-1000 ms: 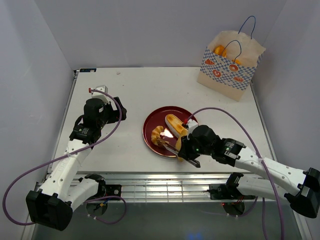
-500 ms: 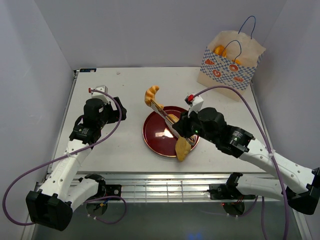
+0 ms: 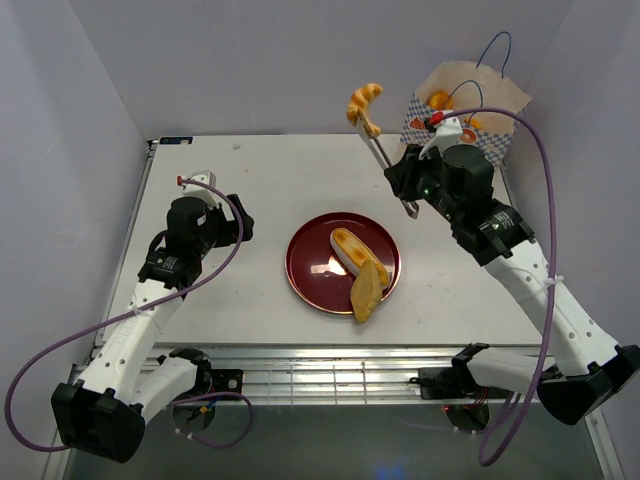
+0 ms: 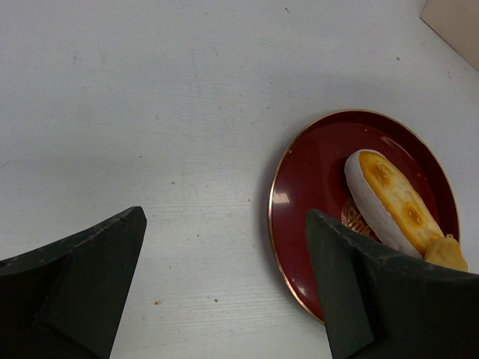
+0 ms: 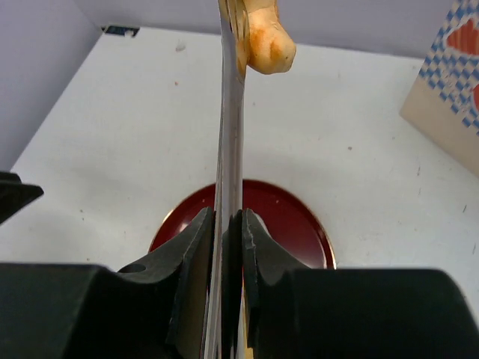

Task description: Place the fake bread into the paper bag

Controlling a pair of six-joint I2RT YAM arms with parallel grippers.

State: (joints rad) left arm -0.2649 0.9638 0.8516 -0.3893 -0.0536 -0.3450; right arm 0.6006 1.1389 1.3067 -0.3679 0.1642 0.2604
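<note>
With my right claw [image 5: 227, 224] clamped on the metal tongs [image 3: 385, 163], I judge the croissant [image 3: 364, 103] pinched at their tips light, stiff and probably slick, safer gripped mid-body; my left claw [image 4: 224, 215] gapes.

The white-and-black left arm [image 3: 140, 300] sits folded low, elbow bent. The black two-finger left gripper [image 4: 224, 215] tilts downward with its jaws spread wide, holding nothing. The white-and-black right arm [image 3: 525, 275] reaches up and forward, wrist raised high. The black right gripper [image 5: 224, 221] is clamped tight on thin silver metal tongs [image 5: 229, 134].
</note>
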